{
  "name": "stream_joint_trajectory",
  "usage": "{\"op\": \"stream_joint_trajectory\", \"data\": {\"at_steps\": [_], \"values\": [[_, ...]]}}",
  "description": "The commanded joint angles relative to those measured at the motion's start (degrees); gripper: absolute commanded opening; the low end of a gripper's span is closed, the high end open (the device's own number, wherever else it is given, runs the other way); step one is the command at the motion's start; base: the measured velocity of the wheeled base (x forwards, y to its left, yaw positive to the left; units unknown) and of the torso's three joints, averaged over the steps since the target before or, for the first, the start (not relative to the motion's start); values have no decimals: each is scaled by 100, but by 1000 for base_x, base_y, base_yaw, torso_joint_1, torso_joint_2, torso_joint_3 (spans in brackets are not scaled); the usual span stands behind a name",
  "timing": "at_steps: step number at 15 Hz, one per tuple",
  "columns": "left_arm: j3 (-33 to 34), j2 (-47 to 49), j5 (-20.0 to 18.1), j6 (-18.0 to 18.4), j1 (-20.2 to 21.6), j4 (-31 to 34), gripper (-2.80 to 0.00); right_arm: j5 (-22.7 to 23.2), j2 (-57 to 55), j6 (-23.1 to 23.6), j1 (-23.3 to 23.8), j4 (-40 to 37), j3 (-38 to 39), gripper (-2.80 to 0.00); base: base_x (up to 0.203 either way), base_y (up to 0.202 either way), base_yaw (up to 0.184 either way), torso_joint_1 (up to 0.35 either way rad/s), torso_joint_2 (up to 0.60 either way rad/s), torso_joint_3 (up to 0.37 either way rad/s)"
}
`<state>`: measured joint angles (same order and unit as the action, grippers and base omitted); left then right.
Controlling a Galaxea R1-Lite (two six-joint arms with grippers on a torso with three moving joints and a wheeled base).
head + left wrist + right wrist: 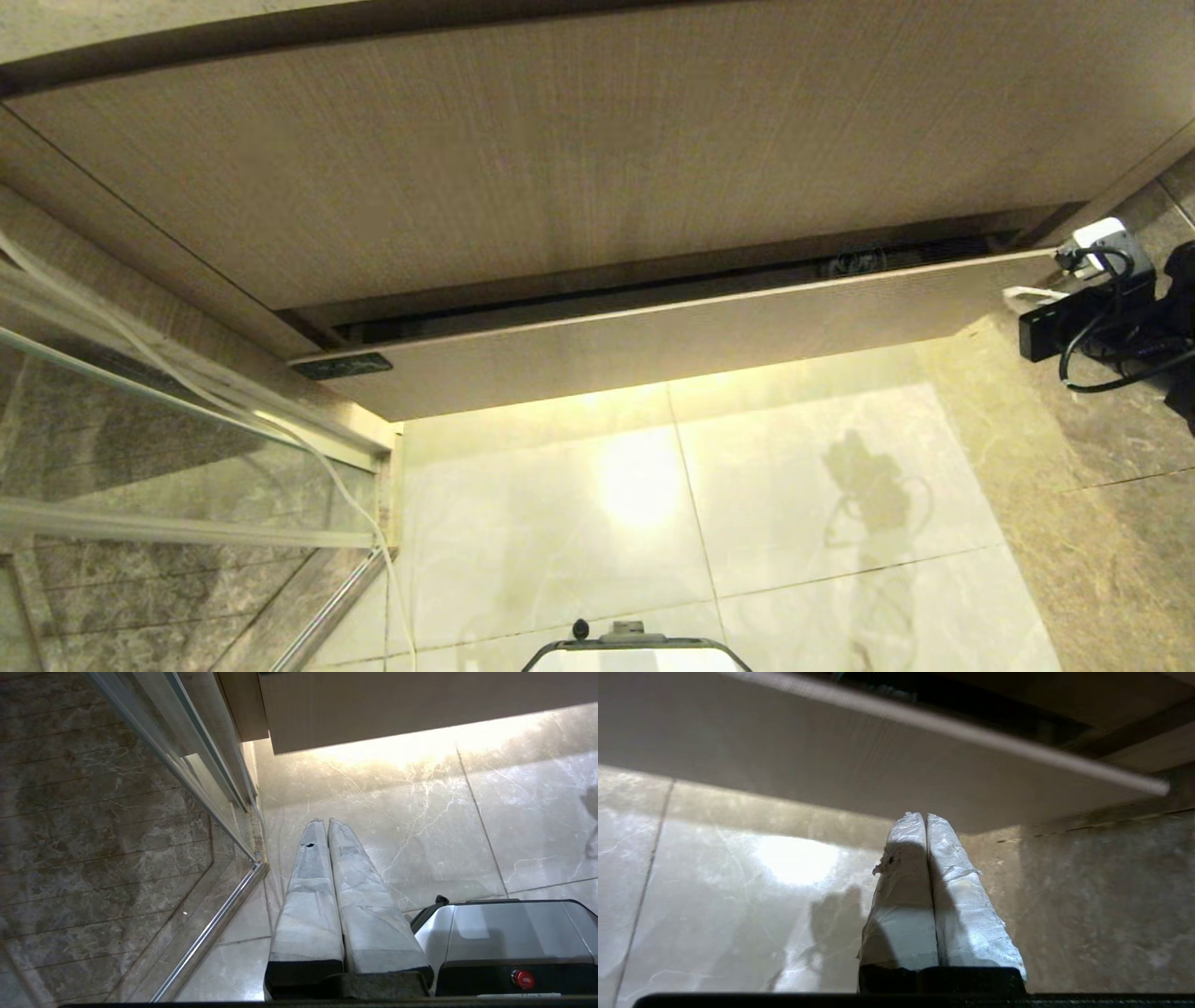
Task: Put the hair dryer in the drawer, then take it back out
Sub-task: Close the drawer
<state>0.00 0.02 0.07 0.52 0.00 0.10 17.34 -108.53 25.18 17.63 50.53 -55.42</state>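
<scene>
The drawer is a wide, low beige wood-grain front with a small black label at its left corner. It stands pulled out a little, leaving a narrow dark gap. A dark rounded shape shows in that gap; I cannot tell whether it is the hair dryer. My right gripper is at the drawer's right end, shut and empty. In the right wrist view its tips sit just under the drawer front's lower edge. My left gripper is shut, parked over the floor.
A taller wood-grain front rises above the drawer. A glass shower partition with a metal rail stands at the left. The floor is glossy marble tile. My base sits low beside the left gripper.
</scene>
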Motion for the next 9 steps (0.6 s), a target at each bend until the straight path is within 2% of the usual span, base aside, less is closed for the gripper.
{"op": "stream_joint_trajectory", "data": {"at_steps": [1, 3, 4, 9], "values": [[0, -2, 1, 0, 0, -1, -280, -17, 217, 7, 10, -45, 104, -280, 0, 0, 0, 0, 0, 0], [0, -2, 1, 0, 0, -1, -280, -35, 470, -32, 24, -297, 216, -280, 0, 0, 0, 0, 0, 0], [0, -2, 1, 0, 0, -1, -280, -32, 766, -43, 30, -702, 228, -280, 0, 0, 0, 0, 0, 0], [-5, -2, 1, 0, 0, -1, -280, -34, 2594, -164, 46, -3412, 338, -280, 0, 0, 0, 0, 0, 0]]}}
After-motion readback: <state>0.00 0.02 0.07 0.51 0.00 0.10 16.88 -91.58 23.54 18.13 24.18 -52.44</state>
